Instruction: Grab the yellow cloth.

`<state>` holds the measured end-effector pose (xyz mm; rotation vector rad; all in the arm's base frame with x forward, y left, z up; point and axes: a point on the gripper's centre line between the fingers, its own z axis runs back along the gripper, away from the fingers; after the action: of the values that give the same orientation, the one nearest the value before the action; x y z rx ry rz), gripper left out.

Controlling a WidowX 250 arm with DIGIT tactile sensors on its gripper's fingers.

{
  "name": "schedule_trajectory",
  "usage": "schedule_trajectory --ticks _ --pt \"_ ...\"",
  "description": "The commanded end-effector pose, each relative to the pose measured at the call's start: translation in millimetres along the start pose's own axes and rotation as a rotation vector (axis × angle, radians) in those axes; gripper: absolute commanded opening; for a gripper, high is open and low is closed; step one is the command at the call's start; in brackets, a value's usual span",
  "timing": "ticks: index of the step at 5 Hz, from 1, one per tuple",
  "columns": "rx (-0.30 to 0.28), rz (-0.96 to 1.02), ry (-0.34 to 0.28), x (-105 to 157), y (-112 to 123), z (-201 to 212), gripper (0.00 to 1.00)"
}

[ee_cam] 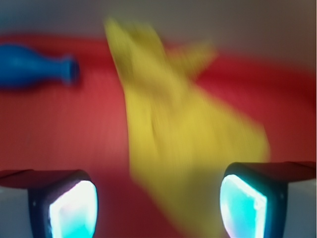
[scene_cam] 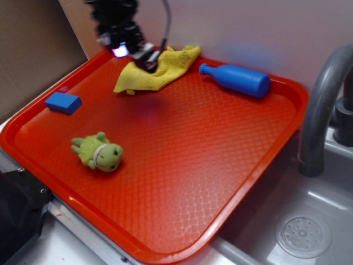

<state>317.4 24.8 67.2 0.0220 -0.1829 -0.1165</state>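
The yellow cloth (scene_cam: 160, 69) lies crumpled at the far edge of the red tray (scene_cam: 220, 165), close against the pale back wall (scene_cam: 248, 27). One corner trails toward the left rim and another bunches up toward the blue bottle (scene_cam: 237, 80).

The gripper (scene_cam: 144, 57) hangs directly over the cloth's middle, its dark tip low against the fabric in the exterior view. Whether it actually touches the cloth cannot be told from there.

The wrist view is heavily blurred, yet it shows the gripper (ee_cam: 158, 198) with its fingers (ee_cam: 245, 203) spread wide. The yellow cloth (ee_cam: 188, 148) fills the space ahead of and between them, not clamped. The cloth's broad part sits toward the right finger, and a narrower strip reaches away toward the tray's rim. The blue bottle (ee_cam: 34, 67) appears in that view at the upper left, apart from the cloth.

The bottle lies on its side just beside the cloth, its neck pointing at it. A small blue block (scene_cam: 63, 102) rests near the tray's left rim. A yellow-green plush frog (scene_cam: 99, 152) lies nearer the front left, well apart from the cloth. To the right of the tray stand a grey faucet (scene_cam: 322, 105) and a sink (scene_cam: 303, 232).
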Motion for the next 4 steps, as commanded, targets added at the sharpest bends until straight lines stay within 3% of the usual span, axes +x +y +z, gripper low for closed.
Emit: schedule_trajectory --ticks 1,3,4 --pt "0.058 0.143 -0.019 57.2 12.6 2.6 1.0" --pt "0.058 0.143 -0.019 57.2 12.6 2.6 1.0" --pt "0.1 0.162 0.027 63.0 19.7 -29.0 0.78"
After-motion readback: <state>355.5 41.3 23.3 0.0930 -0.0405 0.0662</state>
